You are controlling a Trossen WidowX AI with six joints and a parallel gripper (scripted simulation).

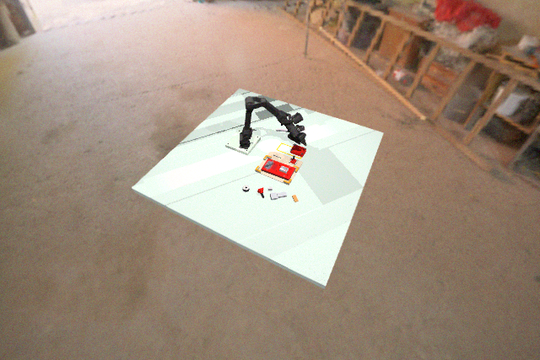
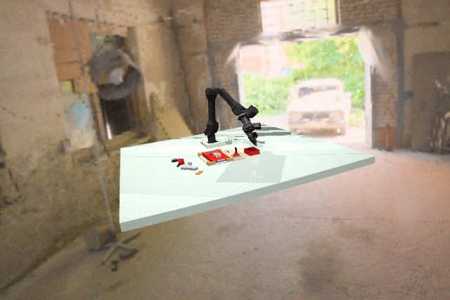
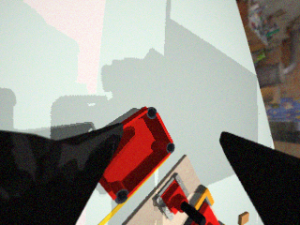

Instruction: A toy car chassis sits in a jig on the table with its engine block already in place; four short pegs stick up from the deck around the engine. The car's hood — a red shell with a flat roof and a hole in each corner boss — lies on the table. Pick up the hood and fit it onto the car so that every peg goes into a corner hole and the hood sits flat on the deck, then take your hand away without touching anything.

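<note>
The red hood point(image 1: 298, 150) point(image 2: 252, 151) point(image 3: 138, 157) lies on the table beside the jig, hollow side up. Three dark corner bosses show in the wrist view; the left finger covers the rest. My gripper point(image 1: 304, 143) point(image 2: 255, 143) point(image 3: 170, 131) is open and empty above the hood, turned askew to it, with the hood nearer the left finger in the wrist view. The red chassis point(image 1: 271, 168) point(image 2: 208, 155) point(image 3: 212, 219) sits in the tan jig point(image 3: 187, 168) with a pale block on its deck. The pegs are too small to tell.
A red piece point(image 1: 293, 160) point(image 2: 235, 154) point(image 3: 172, 194) with an upright black post stands on the jig board between chassis and hood. A yellow outline point(image 3: 112, 214) runs along the hood. A wheel point(image 1: 245, 188), a grey part point(image 1: 278, 196) point(image 2: 188, 167) and an orange block point(image 1: 294, 198) point(image 2: 198, 172) lie beyond the chassis.
</note>
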